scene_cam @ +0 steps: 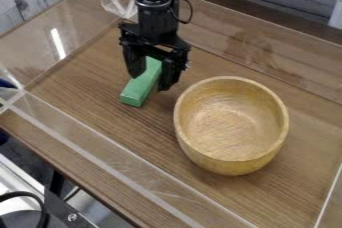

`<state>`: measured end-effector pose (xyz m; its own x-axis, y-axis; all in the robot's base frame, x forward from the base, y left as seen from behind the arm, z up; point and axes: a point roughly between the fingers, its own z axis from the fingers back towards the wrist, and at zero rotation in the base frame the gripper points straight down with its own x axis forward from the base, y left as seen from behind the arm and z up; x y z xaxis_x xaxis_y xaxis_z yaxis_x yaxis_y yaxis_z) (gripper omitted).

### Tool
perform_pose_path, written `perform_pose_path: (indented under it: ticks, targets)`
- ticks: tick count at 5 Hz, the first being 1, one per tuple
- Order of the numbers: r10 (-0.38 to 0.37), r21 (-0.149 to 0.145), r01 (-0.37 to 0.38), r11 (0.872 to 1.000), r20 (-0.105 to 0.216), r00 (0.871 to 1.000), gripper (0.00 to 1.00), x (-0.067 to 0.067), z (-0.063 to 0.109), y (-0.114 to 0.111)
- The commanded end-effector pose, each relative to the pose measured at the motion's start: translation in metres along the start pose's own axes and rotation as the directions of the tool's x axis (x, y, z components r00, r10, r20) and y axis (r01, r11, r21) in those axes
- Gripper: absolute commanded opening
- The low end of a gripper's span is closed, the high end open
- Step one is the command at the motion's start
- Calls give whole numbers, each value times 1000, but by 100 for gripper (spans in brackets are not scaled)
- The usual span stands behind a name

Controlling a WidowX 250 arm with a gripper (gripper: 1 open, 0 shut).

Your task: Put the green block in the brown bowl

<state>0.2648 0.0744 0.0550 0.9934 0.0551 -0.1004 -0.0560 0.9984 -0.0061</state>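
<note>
The green block [138,88] lies on the wooden table, an elongated bright green bar left of the brown bowl [231,124]. My black gripper [152,78] hangs straight down over the block's far end, open, with one finger on each side of the bar. The upper end of the block is partly hidden between the fingers. The bowl is round, light wood with thick walls, and has nothing inside it.
A clear plastic wall [80,137] runs along the front of the table [80,72] and another along the back. Cables hang beside the arm [156,2] at the top. White planks show at the top left.
</note>
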Motion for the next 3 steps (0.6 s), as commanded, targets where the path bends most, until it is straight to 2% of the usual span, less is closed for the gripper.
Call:
perform_pose_path:
  ticks: [1, 3]
  targets:
    - [10, 14, -11, 1000, 80, 997, 100, 11, 20, 7]
    - [17, 14, -18, 1000, 88, 996, 100, 13, 18, 8]
